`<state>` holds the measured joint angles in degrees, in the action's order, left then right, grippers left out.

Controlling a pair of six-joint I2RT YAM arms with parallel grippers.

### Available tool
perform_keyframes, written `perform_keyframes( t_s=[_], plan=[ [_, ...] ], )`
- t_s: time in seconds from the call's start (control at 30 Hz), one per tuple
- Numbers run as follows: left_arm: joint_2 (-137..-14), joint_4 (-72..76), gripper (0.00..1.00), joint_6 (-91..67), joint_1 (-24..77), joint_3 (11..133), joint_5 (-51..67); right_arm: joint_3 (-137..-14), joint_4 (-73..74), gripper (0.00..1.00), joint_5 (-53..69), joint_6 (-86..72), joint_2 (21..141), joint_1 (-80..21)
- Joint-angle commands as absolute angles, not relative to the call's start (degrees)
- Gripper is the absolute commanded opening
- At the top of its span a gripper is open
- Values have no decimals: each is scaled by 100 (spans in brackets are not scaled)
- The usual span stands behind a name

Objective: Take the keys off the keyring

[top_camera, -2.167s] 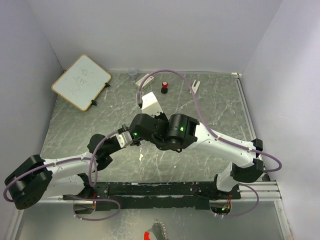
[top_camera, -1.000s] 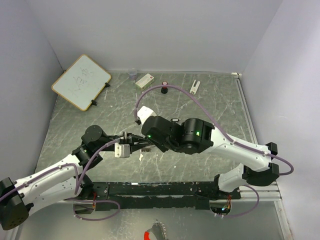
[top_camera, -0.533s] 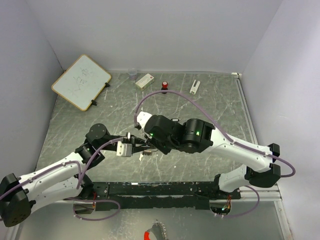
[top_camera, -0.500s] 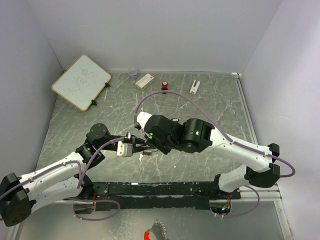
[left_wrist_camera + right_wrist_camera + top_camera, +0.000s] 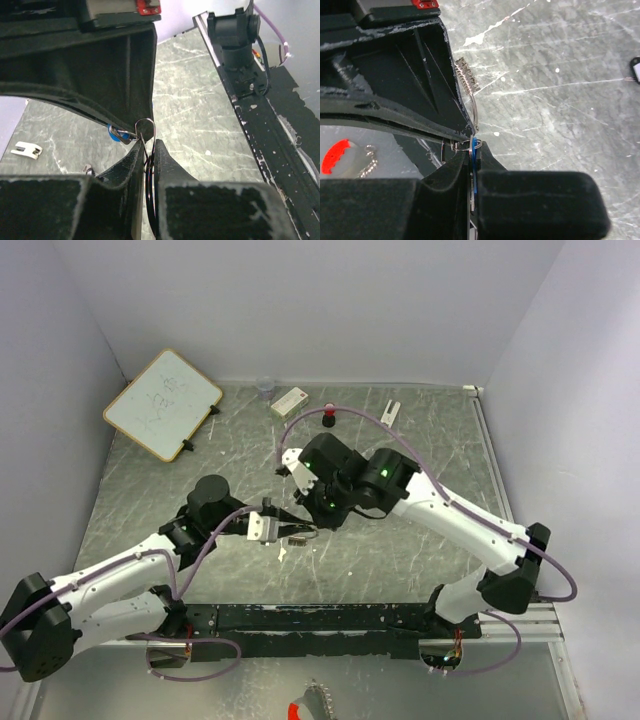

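Keyring [image 5: 152, 132] was pinched by the left gripper [image 5: 150, 146] as an anchor while the right gripper [image 5: 473, 150], directly opposite, clamped the blue-headed key [image 5: 474, 167], presumably for extraction.

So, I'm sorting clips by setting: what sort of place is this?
Probably a robot lab test cell: plain white walls box in a marbled table, a left arm and right arm are bolted to a rail at its near edge, and a whiteboard sits far left.
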<state>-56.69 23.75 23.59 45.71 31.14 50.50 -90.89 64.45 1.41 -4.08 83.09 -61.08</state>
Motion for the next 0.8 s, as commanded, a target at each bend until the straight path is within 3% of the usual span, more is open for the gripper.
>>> perform_keyframes(
  t_s=[0.0,0.37,0.77],
  plan=[
    [-5682,3161,7,2846,4887,3914,6158,-9353,4243,0,1495,-106,9053,-5681],
    [-6018,3440,7,2934,4882,4157,6155,-9083,3723,0,3734,183,9756,-5437],
    [-5887,4796,7,2252,4876,3855,6223,-8760,2927,0,3321,-448,9850,-4939]
  ],
)
